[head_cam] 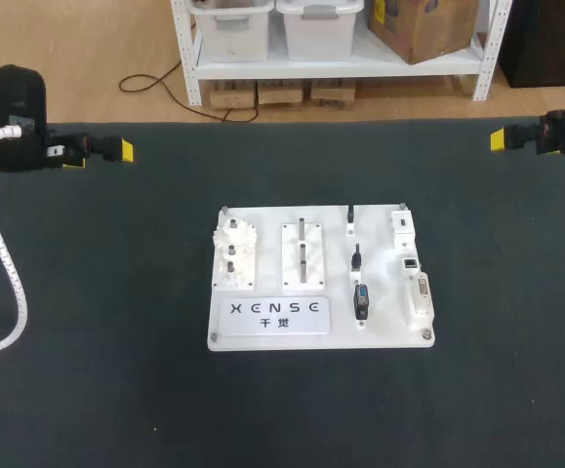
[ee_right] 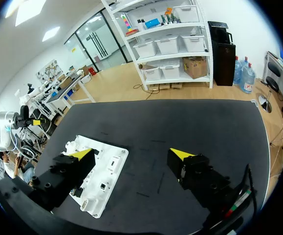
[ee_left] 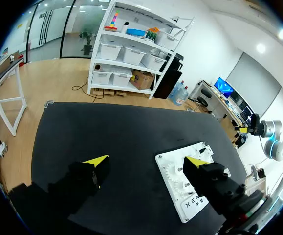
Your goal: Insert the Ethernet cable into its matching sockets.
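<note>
We note our left claw point(ee_left: 146, 161) and right claw point(ee_right: 130, 154) spread, empty. Ethernet cable point(head_cam: 361, 300): short, black, on the white board point(head_cam: 262, 333).

Your head camera sits high behind the robot and looks steeply down on the dark surface point(head_cam: 116, 390), with the white board point(head_cam: 336, 336) mid-frame and some way off; your left wrist camera rides well above the surface's left edge, facing forward and down along the left hand point(ee_left: 148, 160); your right wrist camera mirrors it from the right edge, facing forward and down along the right hand point(ee_right: 131, 152); all three share the board and the surface around it.
</note>
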Available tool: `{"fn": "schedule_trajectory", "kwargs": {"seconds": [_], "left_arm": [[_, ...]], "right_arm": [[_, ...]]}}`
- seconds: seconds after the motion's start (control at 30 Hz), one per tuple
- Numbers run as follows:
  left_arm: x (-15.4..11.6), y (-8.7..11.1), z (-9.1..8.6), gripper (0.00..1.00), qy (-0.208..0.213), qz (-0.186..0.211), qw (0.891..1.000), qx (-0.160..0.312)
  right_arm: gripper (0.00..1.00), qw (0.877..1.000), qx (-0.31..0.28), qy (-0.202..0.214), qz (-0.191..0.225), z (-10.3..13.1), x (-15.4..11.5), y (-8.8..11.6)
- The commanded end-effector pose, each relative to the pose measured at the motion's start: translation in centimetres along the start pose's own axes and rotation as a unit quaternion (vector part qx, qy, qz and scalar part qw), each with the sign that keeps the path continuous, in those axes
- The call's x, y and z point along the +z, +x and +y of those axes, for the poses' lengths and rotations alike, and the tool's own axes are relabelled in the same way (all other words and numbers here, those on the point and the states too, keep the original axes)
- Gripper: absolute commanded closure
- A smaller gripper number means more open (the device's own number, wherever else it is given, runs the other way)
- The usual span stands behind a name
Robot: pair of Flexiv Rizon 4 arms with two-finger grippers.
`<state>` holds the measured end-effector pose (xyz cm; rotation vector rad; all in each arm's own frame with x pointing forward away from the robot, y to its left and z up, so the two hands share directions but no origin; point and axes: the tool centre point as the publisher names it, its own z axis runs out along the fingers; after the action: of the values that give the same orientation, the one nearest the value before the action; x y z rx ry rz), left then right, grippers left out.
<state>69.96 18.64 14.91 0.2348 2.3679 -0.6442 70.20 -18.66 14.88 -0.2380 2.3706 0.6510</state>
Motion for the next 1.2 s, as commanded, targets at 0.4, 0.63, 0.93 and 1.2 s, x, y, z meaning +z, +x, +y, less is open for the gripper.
{"fn": "schedule_trajectory", "kwargs": {"seconds": [0.4,0.63,0.93,1.2], "left_arm": [[0.8,-0.6,-0.7,0.00,0.020,0.005,0.998,0.053],[3.5,-0.7,-4.3,0.00,0.208,-0.028,0.943,0.259],[6.3,1.7,-10.1,0.00,0.334,-0.034,0.846,0.415],[7.1,4.4,-13.3,0.00,0.407,-0.053,0.773,0.483]], "right_arm": [[0.00,1.000,0.000,0.002,0.000,0.1,-0.1,0.0],[0.00,1.000,0.000,0.002,0.000,0.1,-0.1,0.0],[0.00,1.000,0.000,0.002,0.000,0.1,-0.1,0.0],[0.00,1.000,0.000,0.002,0.000,0.1,-0.1,0.0]]}}
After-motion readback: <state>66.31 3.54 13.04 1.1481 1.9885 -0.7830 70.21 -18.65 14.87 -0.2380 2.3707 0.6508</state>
